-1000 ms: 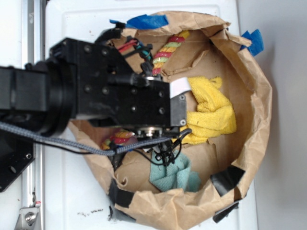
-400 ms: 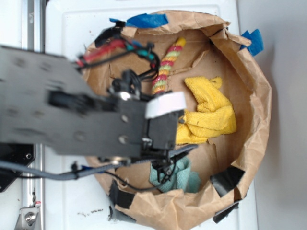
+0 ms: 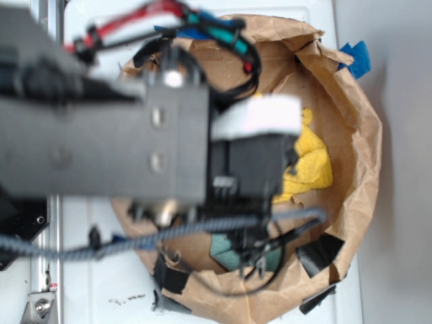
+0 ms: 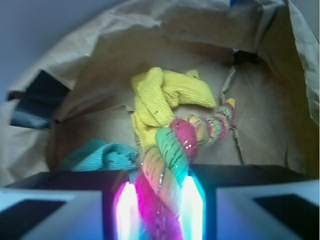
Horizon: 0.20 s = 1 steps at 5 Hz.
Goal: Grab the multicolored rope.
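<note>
Between gripper (image 4: 159, 212) fingers: multicolored rope (image 4: 172, 155).

Rope (image 4: 172, 150) — red, yellow, green twist; yellow cloth (image 4: 160, 97).

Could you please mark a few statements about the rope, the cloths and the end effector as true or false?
1. The end effector is closed on the thick twisted red, yellow and green rope. True.
2. The rope lies flat on the bag floor. False: its gripped end is raised.
3. The yellow terry cloth sits inside the brown paper bag. True.
4. The small teal cloth is draped over the rope. False: it lies beside it.
</note>
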Tool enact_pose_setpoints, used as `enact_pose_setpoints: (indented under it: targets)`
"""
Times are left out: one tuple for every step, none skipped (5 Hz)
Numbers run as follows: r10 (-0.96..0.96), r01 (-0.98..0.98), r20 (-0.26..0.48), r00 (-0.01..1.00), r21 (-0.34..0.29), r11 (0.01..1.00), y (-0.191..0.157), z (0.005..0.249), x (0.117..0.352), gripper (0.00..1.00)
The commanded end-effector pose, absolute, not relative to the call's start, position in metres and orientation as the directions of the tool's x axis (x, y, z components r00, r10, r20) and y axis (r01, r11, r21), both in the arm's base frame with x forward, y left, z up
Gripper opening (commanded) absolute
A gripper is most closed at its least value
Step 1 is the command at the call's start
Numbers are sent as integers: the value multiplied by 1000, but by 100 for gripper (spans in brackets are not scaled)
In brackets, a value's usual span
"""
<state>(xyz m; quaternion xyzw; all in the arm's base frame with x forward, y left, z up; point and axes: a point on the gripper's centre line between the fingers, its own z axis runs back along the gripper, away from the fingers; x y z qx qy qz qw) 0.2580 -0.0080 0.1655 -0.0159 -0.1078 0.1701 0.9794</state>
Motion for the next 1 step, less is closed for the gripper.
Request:
enact_pose_setpoints:
  targets:
    - [329, -311, 216, 919, -116, 943, 13, 182, 265, 0]
